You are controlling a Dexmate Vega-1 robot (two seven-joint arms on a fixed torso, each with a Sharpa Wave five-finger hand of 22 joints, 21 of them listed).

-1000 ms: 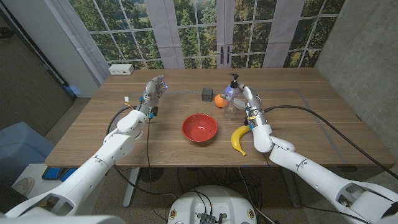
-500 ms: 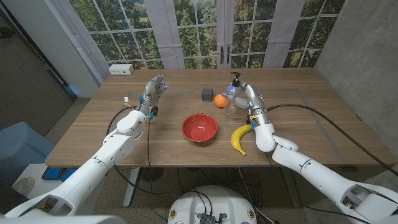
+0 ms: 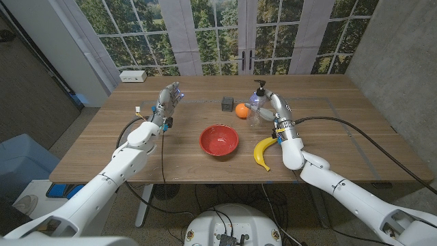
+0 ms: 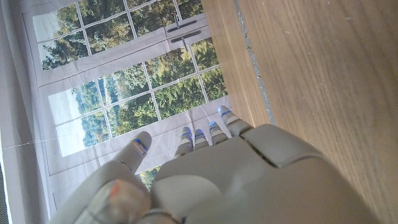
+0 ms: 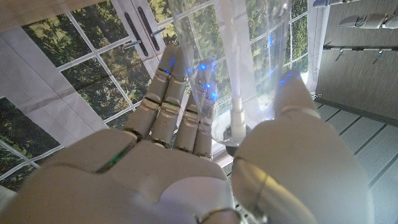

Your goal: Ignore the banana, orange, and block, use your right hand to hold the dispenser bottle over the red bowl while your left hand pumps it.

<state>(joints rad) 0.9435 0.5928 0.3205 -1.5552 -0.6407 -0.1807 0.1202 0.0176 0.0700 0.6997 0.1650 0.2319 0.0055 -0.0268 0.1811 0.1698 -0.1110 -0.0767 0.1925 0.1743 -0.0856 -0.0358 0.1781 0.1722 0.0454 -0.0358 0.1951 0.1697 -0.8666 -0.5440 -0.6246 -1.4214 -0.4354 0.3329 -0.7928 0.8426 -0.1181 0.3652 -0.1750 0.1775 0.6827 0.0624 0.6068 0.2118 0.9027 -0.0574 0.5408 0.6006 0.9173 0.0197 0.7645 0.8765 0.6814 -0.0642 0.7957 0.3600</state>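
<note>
Even light; soft shadows on the counter (image 3: 328,137); head view bows at edges; wrist close-ups slightly soft.

Bright red bowl (image 3: 218,140) mid-table, yellow banana (image 3: 262,152) to its right, orange (image 3: 241,109) orange and a dark grey block (image 3: 227,103) farther back. Clear dispenser bottle (image 3: 256,106), black pump. Brown wood-grain table (image 3: 109,137).

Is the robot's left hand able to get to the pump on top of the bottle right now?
Probably yes. The left hand is off to the side, holding nothing, and only the block and the orange lie between it and the bottle. The pump top stands uncovered above the right hand.
</note>
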